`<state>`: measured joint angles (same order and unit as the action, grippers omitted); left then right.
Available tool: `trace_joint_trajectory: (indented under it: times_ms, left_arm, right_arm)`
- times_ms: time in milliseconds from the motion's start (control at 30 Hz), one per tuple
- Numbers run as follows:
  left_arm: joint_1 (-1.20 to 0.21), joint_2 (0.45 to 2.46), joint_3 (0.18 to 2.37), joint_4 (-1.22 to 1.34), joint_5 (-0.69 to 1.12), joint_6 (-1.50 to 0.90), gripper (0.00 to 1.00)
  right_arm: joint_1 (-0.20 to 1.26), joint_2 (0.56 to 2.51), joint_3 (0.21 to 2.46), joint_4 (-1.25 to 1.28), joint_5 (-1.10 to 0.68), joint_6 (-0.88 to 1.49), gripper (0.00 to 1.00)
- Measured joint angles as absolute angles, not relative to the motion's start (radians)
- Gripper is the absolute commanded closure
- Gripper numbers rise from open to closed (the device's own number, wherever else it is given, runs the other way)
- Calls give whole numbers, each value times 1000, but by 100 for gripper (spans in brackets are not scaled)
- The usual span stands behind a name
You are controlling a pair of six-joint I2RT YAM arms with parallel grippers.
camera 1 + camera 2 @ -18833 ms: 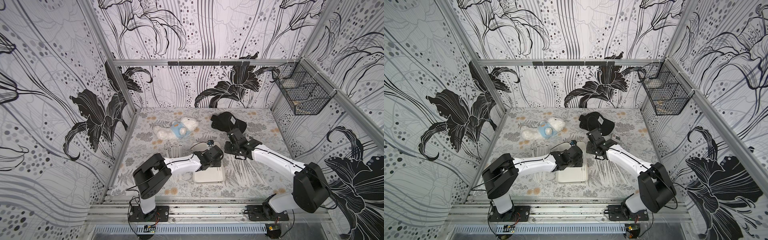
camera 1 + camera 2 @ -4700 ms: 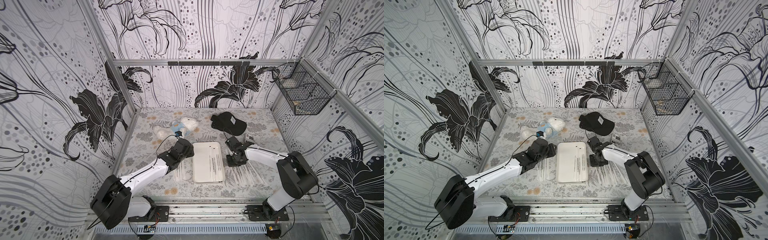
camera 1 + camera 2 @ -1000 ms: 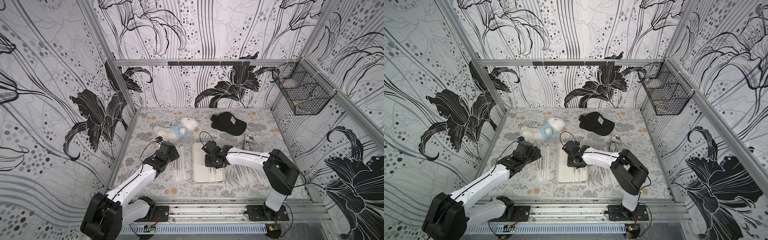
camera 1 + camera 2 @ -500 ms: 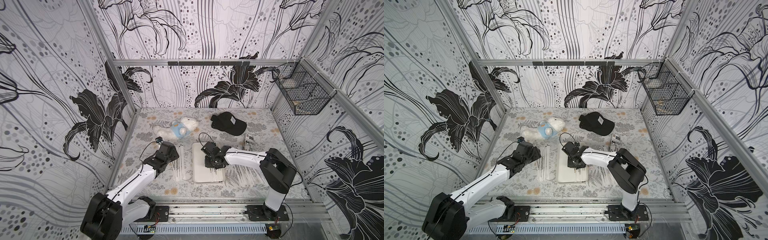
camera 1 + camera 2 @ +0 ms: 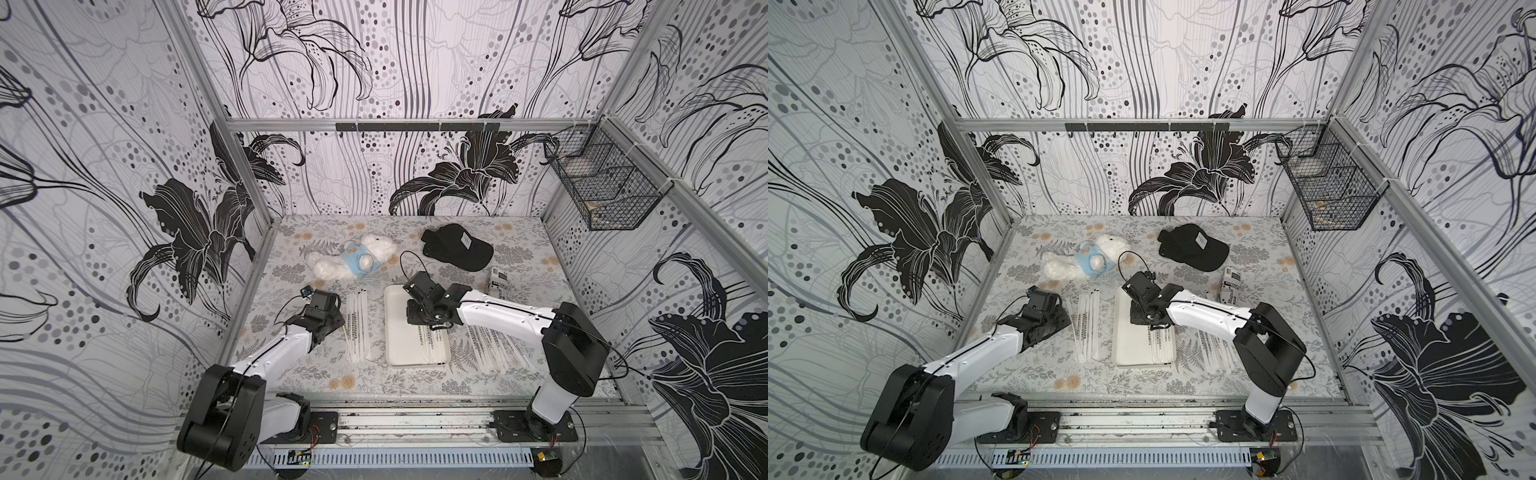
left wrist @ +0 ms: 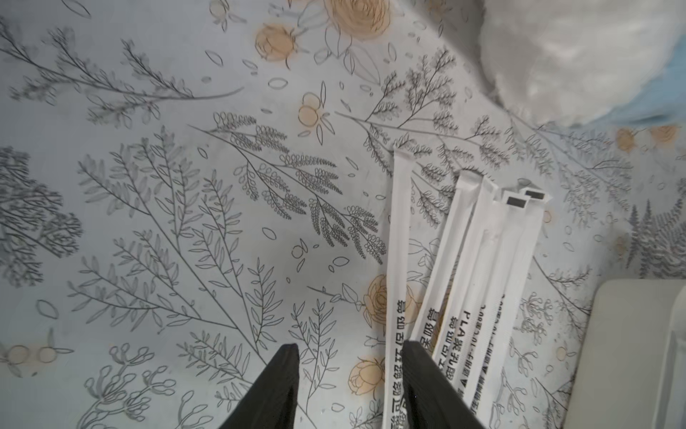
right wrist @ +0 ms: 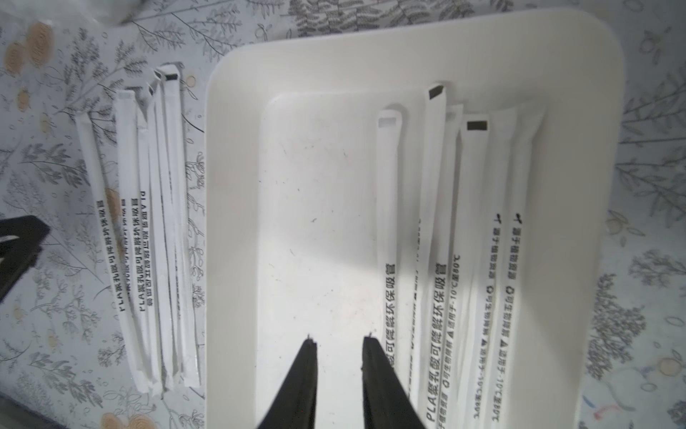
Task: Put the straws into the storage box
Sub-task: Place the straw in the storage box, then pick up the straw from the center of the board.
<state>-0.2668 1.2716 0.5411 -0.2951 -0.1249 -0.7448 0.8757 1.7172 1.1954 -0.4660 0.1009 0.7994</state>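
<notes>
Right wrist view: poised over the storage box (image 7: 315, 204), right jaws slightly parted and empty, beside several straws (image 7: 432, 223) laid lengthwise inside, probably to suit its length. Left wrist view: left jaws half open, straddling but not pinching the outermost straw (image 6: 396, 260) on the worktop (image 6: 167, 185) beside the box, seemingly to single it out.

Some straws (image 7: 438, 260) lie inside storage box (image 7: 230, 223), others beside.

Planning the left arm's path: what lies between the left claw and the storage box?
Only loose straws on the table; both top views show it.
</notes>
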Motion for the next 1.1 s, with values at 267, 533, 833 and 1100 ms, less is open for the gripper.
trace_joint_trajectory:
  times_ms: [267, 533, 833, 1100]
  left_arm:
    - [-267, 1308, 541, -226, -91, -743, 56]
    - [-267, 1388, 541, -156, -47, -735, 69]
    - [-267, 1409, 535, -133, -39, -719, 91]
    - [-287, 1334, 593, -273, -112, -690, 99]
  right_arm:
    - [876, 1717, 1195, -459, 102, 780, 75]
    - [876, 1717, 1195, -455, 102, 769, 75]
    - [876, 1717, 1191, -451, 114, 769, 75]
    - [876, 1717, 1191, -451, 118, 762, 75]
